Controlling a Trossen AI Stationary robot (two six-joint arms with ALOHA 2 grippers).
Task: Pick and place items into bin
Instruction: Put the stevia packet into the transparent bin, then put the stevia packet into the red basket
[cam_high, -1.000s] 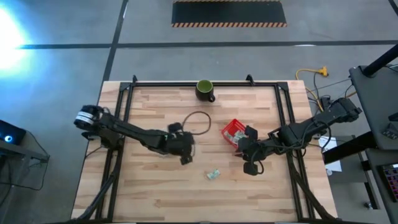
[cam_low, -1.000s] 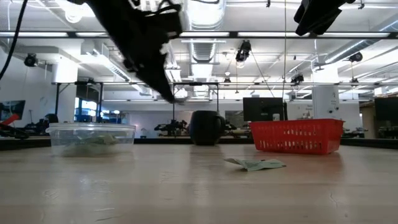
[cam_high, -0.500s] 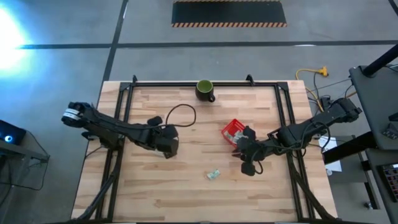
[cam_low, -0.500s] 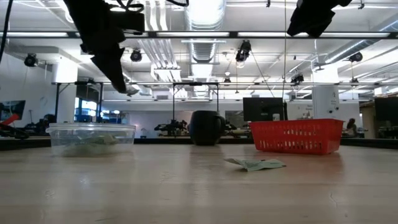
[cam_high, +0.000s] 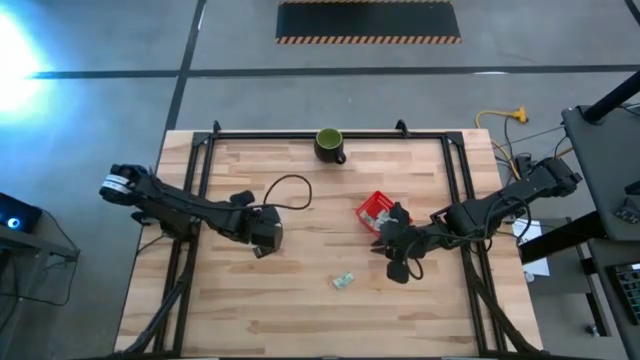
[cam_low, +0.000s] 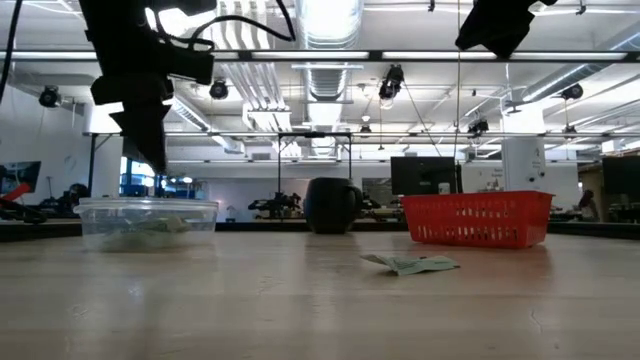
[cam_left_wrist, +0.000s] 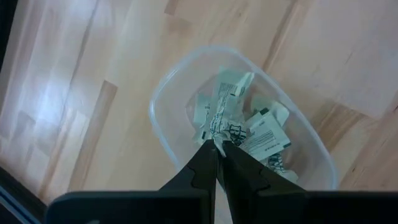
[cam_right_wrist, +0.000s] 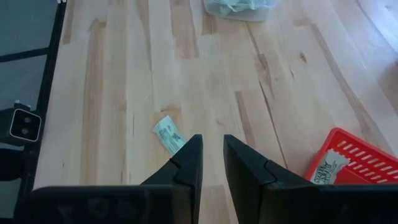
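- Overhead, left gripper (cam_left_wrist: 217, 158) poised above a clear plastic tub (cam_left_wrist: 168, 99), fingers pressed nearly together with only a sliver of gap, a packet pinched between them by its end.
- Directly beyond those fingertips, inside the tub: a heap of pale green-and-white wrapped packets (cam_left_wrist: 245, 127), lying crumpled over one another.
- Seen from table height, same tub (cam_low: 146, 222) resting on the wooden table (cam_low: 300, 310), the left arm hanging above it without touching the rim.
- Right gripper (cam_right_wrist: 211, 152) raised over the table just beside a red mesh basket (cam_right_wrist: 348, 165), fingers parted by a narrow gap, empty.
- Just ahead of the right fingertips and a little to one side, flat on the wood: a single stray packet (cam_right_wrist: 167, 135), apart from both fingers.
- Same stray packet (cam_high: 343, 281) between the two grippers in the overhead view, nearer the right one.
- In the basket (cam_high: 375, 212), a packet or two visible against the red wall.
- Well beyond both grippers at the table's far edge: black mug with a green inside (cam_high: 330, 145), upright.
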